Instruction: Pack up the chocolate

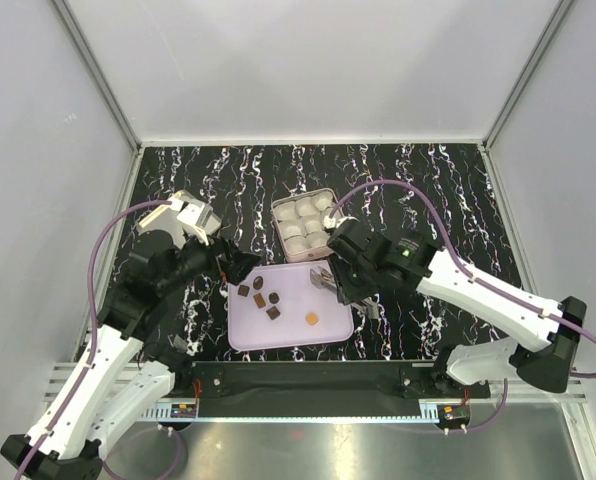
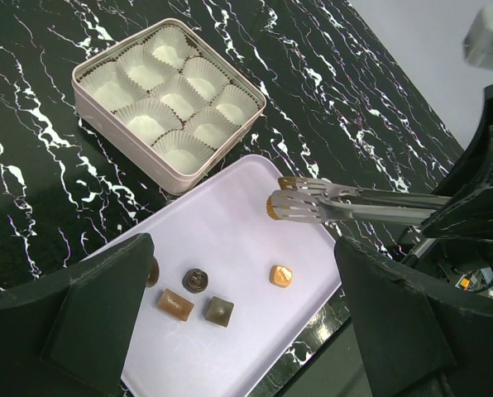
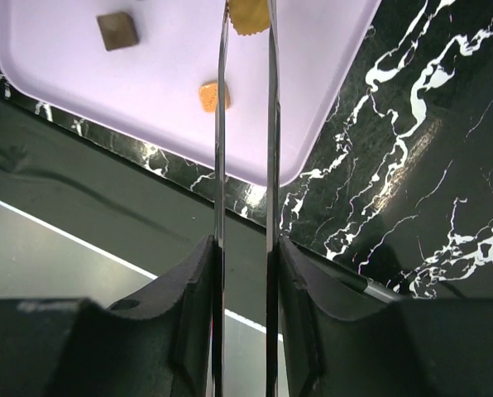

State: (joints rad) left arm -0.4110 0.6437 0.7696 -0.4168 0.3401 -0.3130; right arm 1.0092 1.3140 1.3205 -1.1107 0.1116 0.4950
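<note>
R gripper (image 1: 350, 285) is closed narrow on a pair of metal tongs (image 2: 370, 203), and the tong tips pinch one orange-tan choc (image 3: 248, 16) over the lavender tray (image 1: 288, 338), close to its far edge, right of middle. Six other choc pcs (image 2: 218, 310) lie on the tray: an orange one (image 1: 312, 319) toward the near-right corner, the rest grouped nearer the left edge. L gripper (image 1: 240, 266) hangs by the tray's left edge w/ jaws wide and nothing in them; a square tin (image 2: 89, 107) of white paper cups sits on the desk just past the tray's far edge.
</note>
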